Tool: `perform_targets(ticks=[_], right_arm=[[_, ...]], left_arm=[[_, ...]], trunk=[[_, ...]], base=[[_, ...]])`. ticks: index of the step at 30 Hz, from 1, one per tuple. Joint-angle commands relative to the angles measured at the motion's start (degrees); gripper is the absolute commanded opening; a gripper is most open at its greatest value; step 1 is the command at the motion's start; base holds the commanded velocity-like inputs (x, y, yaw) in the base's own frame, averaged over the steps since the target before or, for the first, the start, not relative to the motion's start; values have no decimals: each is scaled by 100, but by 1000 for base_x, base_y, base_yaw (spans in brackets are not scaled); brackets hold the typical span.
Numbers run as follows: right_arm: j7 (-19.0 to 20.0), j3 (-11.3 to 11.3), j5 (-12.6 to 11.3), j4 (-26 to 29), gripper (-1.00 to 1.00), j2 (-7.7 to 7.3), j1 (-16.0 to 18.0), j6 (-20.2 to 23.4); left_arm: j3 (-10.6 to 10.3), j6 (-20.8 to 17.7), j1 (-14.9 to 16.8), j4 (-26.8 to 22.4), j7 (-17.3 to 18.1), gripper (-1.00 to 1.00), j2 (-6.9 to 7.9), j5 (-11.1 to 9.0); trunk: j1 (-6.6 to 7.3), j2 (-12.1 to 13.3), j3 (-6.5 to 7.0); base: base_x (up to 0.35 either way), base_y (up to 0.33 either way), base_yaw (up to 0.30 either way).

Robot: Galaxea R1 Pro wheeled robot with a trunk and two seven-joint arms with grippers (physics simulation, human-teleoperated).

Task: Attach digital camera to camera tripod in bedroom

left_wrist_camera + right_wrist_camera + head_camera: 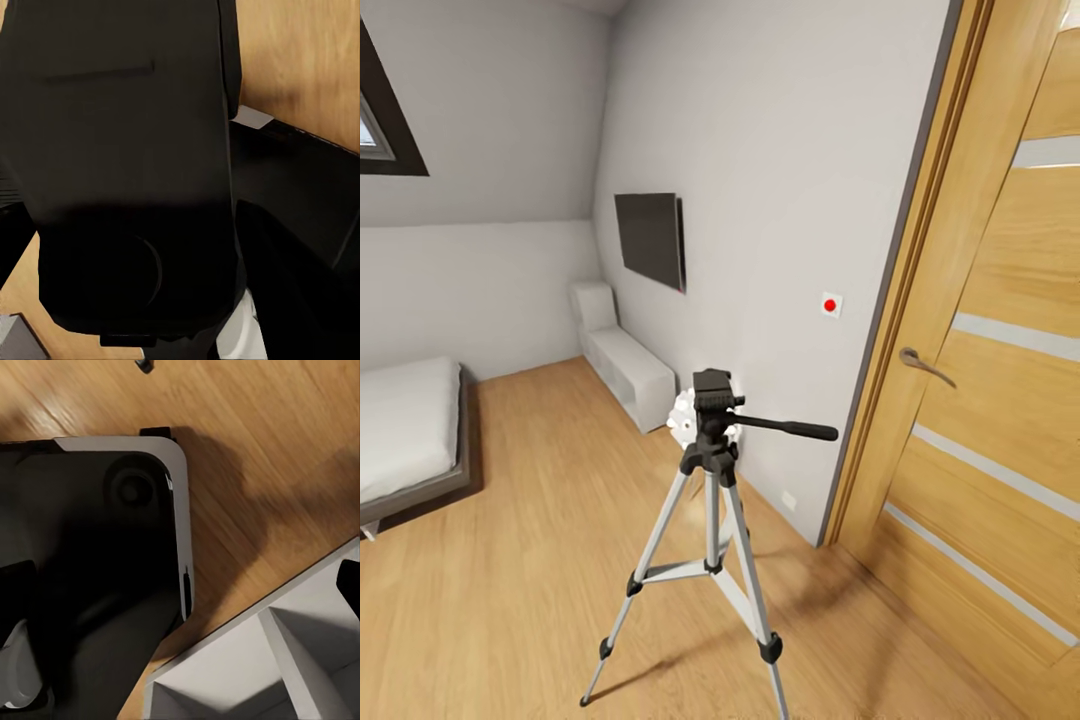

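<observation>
Light wood floor [510,600] is seen across the bottom of the head view, and on it, at lower centre, the camera tripod [710,520] is planted with its three silver legs spread and black feet down. Its black head [712,395] is seen at mid-frame, bare on top, with the long pan handle [790,428] pointed toward the right of the frame. A small white object is partly hidden just behind the head (too obscured to be identified). At the right edge a wooden door [1000,400] with a metal lever handle [925,365] is shown. At left, the grey bed [410,440] with its white mattress is cut by the frame edge. Farther back, a low white unit [628,372] is set against the wall, beneath a dark wall-mounted screen [650,238]. A dark-framed skylight [385,120] is seen at upper left. A white shelf unit [285,660] is shown over wood floor in the right wrist view; dark robot bodywork [127,172] is shown in the left wrist view. Neither gripper's state can be told.
</observation>
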State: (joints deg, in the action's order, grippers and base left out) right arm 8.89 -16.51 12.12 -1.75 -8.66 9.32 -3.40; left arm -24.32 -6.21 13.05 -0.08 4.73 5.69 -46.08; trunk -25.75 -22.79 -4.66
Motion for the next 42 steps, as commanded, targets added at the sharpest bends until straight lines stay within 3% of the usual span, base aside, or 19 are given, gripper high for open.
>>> perform_targets(ticks=[1,18,42], right_arm=[[9,-50,54,-19,100,-2,9,-35],[-32,-49,62,-15,100,18,9,-41],[-45,-45,80,-10,100,27,9,-47]], left_arm=[[-47,-21,4,-1,19,-100,2,-50],[-47,-21,4,-1,19,-100,2,-50],[-47,-21,4,-1,19,-100,2,-50]], trunk=[[-3,-13,-22],[-3,-13,-169],[-3,-13,-181]], base=[[0,0,-75],[0,0,-62],[0,0,-1]])
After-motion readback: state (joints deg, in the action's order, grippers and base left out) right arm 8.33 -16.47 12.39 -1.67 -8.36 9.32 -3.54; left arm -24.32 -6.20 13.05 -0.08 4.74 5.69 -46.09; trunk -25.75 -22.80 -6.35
